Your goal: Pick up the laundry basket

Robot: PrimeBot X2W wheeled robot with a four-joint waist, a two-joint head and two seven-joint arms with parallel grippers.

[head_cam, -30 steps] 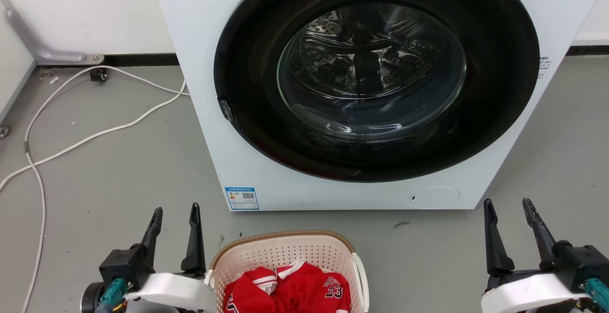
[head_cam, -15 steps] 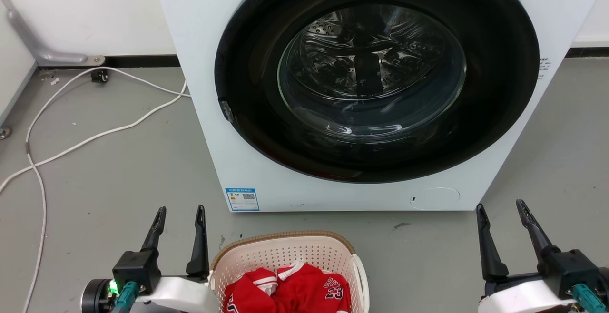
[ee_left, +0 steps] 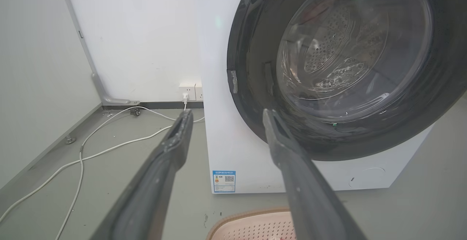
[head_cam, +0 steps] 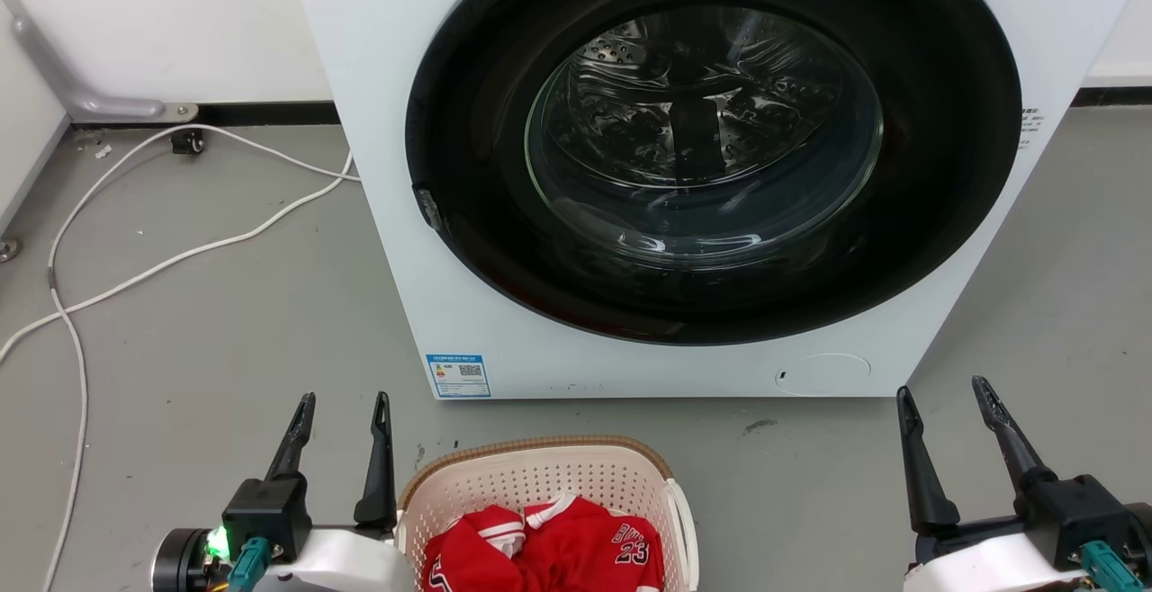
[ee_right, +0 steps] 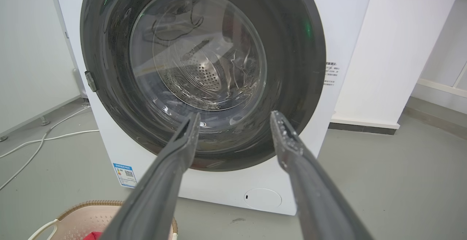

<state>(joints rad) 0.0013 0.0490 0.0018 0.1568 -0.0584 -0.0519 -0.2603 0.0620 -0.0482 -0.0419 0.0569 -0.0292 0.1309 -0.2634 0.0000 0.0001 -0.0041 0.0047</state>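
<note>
The cream laundry basket (head_cam: pixel 531 477) with a brown rim and white side handles stands on the grey floor at the bottom middle of the head view, a red garment (head_cam: pixel 549 542) inside it. My left gripper (head_cam: pixel 346 400) is open, just left of the basket's left side, its fingers empty. Far to the right of the basket my right gripper (head_cam: pixel 941 389) is also open and empty. The left wrist view catches the basket's rim (ee_left: pixel 251 218) low between the open left gripper's (ee_left: pixel 226 113) fingers. In the right wrist view the basket (ee_right: pixel 82 216) sits at the lower left, beside the open right gripper (ee_right: pixel 235 114).
A white washing machine (head_cam: pixel 396 214) with a shut dark round door (head_cam: pixel 711 142) stands right behind the basket. White cables (head_cam: pixel 162 259) trail over the floor at the left, toward a wall socket (ee_left: pixel 189 90). A white wall panel (ee_right: pixel 394 50) stands right of the machine.
Both grippers have shifted slightly inward and lower in the head view; the left one has turned a little. The basket has stayed where it was.
</note>
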